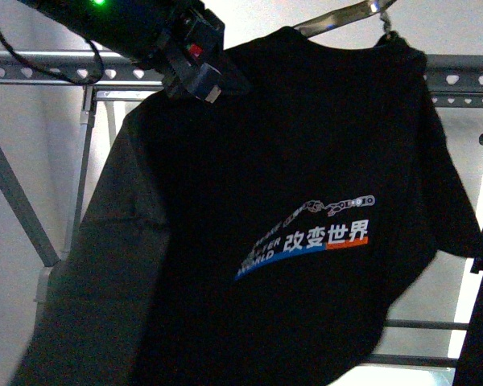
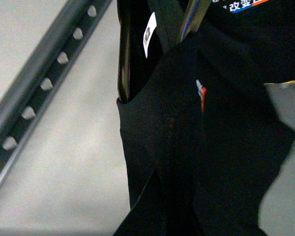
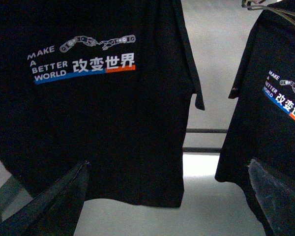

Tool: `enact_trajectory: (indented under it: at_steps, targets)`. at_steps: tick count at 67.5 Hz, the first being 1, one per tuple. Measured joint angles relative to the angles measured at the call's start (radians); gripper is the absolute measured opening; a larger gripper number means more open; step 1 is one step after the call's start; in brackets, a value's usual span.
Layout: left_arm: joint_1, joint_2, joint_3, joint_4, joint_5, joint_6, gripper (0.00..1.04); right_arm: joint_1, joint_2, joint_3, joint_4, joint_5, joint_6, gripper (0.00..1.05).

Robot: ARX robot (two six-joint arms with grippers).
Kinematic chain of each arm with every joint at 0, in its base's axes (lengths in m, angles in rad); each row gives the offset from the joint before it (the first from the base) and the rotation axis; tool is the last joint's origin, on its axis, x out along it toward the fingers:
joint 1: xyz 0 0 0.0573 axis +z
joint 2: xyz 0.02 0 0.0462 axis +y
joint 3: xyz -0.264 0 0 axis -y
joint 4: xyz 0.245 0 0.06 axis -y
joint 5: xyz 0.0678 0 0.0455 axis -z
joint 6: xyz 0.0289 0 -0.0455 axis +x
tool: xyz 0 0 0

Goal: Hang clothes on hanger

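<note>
The right gripper (image 3: 167,164) is hanging back with its jaws spread wide and gripping nothing. The T-shirt (image 1: 306,185) is hanging well beyond them.

The left gripper (image 1: 195,74) is pressing against the T-shirt's shoulder. Fabric is hiding the jaws there, so I cannot tell whether they are pinching the cloth, the wire hanger (image 1: 338,20) inside it, or neither. The T-shirt is draping down from those jaws at a tilt, with the shoulder farther from them riding higher. Just behind the left jaws the rack (image 1: 32,68) is running across. The hook's tip is cut off at the picture's edge, so whether it is catching the holed rail is unclear.

The risks, as I judge them:
- **Shirt sliding off:** if the left jaws are catching only cloth, the tilt is inviting the T-shirt to slide off the wire hanger's low end.
- **Hook missing the rail:** the cloth is blocking the view, so the hook may be missing the rail.
- **Sleeve tangling:** farther off, beyond the right jaws, a second shirt (image 3: 280,98) is hanging close alongside, and a swinging sleeve could be tangling with it.
</note>
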Motion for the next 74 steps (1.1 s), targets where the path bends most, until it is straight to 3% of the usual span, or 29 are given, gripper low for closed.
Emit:
enact_trajectory:
  at_steps: [25, 66, 69, 74]
  targets:
    - [-0.070, 0.059, -0.009, 0.246, 0.065, 0.249, 0.04, 0.000, 0.000, 0.000, 0.000, 0.000, 0.000, 0.97]
    - [-0.059, 0.037, -0.105, 0.200, 0.095, 0.322, 0.04, 0.000, 0.000, 0.000, 0.000, 0.000, 0.000, 0.97]
    - [-0.058, 0.037, -0.105, 0.200, 0.094, 0.322, 0.04, -0.018, 0.015, 0.008, -0.020, -0.069, -0.013, 0.97]
    - [-0.054, 0.037, -0.105, 0.200, 0.092, 0.322, 0.04, -0.174, 0.163, 0.071, -0.072, -0.434, -0.078, 0.97]
